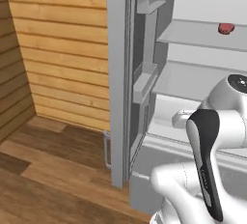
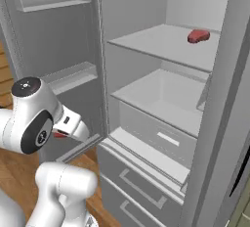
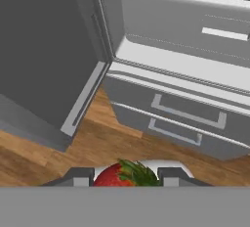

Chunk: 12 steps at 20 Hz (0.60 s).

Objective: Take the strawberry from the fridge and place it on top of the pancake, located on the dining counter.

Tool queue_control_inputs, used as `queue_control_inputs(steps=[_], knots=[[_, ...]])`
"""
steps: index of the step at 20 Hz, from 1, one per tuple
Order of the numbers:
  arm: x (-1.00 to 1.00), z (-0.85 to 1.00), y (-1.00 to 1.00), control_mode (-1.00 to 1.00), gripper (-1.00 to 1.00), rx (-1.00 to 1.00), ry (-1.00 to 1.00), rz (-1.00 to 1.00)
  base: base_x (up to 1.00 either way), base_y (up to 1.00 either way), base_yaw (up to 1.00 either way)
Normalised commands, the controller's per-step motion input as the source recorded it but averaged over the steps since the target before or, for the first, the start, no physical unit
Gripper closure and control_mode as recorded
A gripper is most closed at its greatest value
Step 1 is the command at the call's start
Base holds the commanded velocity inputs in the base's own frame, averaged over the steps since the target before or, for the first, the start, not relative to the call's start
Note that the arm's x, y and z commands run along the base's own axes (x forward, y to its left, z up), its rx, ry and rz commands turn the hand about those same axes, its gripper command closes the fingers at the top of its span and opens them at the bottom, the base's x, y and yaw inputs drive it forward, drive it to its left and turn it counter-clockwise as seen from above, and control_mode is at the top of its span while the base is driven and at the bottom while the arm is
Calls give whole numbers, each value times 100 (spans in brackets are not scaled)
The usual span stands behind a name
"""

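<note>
One strawberry point(image 3: 123, 174) in hand point(image 3: 123, 177), fridge point(image 3: 185, 74) unlabelled

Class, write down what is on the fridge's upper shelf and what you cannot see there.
On the fridge's upper shelf lies one small red item. The right door edge hides the shelf's right end.

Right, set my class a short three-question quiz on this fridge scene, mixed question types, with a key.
1. True or false: the claw grips the strawberry.
2. Where does the other red lump lie? A) on an upper fridge shelf B) on the floor C) in a door bin
3. Is the door of the fridge open or shut?
Key: 1 true; 2 A; 3 open.
</note>
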Motion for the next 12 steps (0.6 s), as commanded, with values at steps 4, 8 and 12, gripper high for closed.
queue_control_inputs(steps=[4, 8, 12], knots=[[0, 0, 0, 100, 100, 0, 0, 0, -87, 16, 60], [0, 0, 0, 100, 100, 0, 0, 0, -61, 35, 70], [0, 0, 0, 100, 100, 0, 0, 0, -88, 26, 60]])
